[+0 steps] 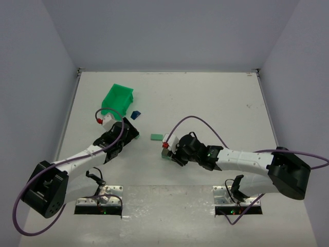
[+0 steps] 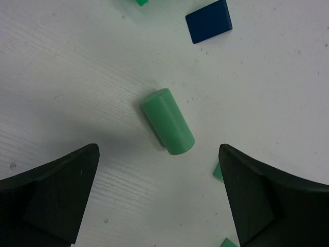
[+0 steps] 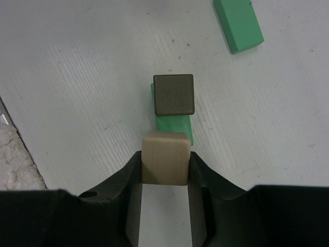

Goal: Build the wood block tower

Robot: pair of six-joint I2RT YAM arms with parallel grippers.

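A small stack stands in the right wrist view: a dark brown cube (image 3: 174,94) sits on a pale green block (image 3: 175,125). My right gripper (image 3: 165,162) is shut on a tan cube (image 3: 165,154), held over the near end of that green block, just short of the dark cube; contact cannot be told. In the top view this gripper (image 1: 168,148) is at table centre. My left gripper (image 2: 158,170) is open over a lying pale green cylinder (image 2: 168,121). A dark blue block (image 2: 208,21) lies beyond it, also visible in the top view (image 1: 135,114).
A bright green plastic bin (image 1: 118,99) stands at the back left. A flat pale green block (image 1: 156,137) lies between the two grippers, also in the right wrist view (image 3: 238,24). Small green pieces (image 2: 218,171) lie beside my left gripper's right finger.
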